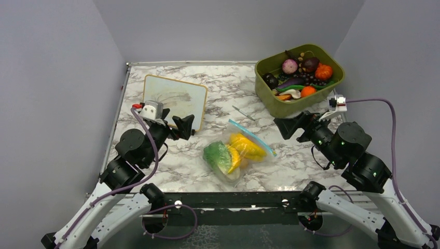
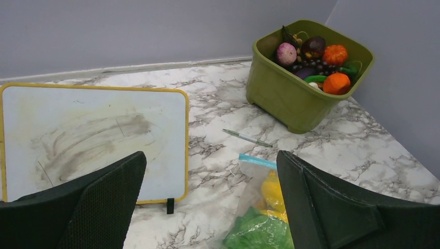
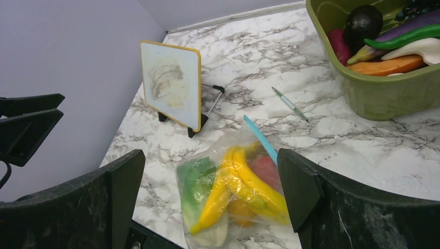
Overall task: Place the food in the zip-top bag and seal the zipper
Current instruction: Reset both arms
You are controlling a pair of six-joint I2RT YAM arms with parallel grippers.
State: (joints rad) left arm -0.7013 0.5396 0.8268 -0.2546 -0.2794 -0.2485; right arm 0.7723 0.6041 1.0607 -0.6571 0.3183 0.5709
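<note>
Zip-top bag (image 3: pixel 234 141): lies mid-table, between your arms.
Left gripper (image 1: pixel 186 127): jaws wide, holding nothing, well apart from the bag.
Right gripper (image 1: pixel 287 127): jaws wide, empty.
Food (image 1: pixel 244 148): inside the bag.
Zipper (image 1: pixel 254 138): seal unclear; pinch one end, slide along it firmly.

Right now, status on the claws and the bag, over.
Both open: left claw, right claw, clear of the zip-top bag. Bag holds lettuce and bananas; zipper seal unclear. A pen beyond it, nothing blocking.
</note>
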